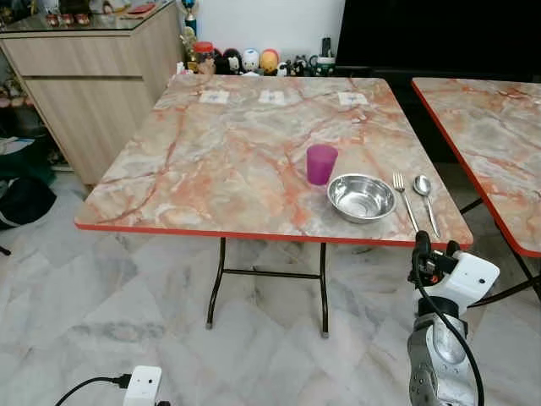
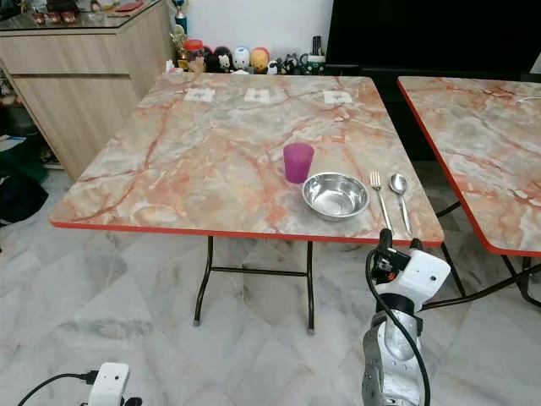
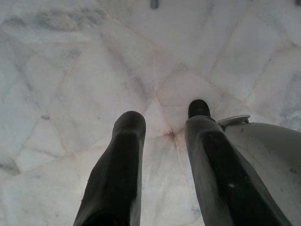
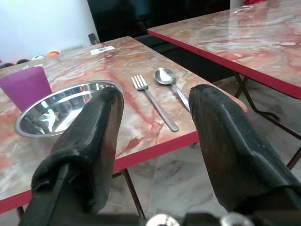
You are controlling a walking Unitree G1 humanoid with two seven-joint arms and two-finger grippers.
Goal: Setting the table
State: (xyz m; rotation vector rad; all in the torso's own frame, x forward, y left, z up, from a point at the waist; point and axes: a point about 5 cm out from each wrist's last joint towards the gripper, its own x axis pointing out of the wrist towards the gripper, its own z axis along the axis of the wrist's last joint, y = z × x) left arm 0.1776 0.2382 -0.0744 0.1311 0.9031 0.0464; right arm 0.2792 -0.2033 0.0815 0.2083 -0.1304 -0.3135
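Marble table (image 1: pixel 228 169) carries round steel bowl (image 1: pixel 361 197); purple cup (image 1: pixel 321 163) at its ten o'clock, fork (image 1: pixel 403 199) and spoon (image 1: pixel 425 196) at three. My right gripper (image 4: pixel 155 136) gapes empty off the edge; my left gripper (image 3: pixel 162 141) hangs parted, empty.

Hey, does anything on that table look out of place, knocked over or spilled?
Nothing stands out. The purple cup is upright, the steel bowl sits flat beside it, and the fork and spoon lie parallel to the bowl's right. No spill shows.
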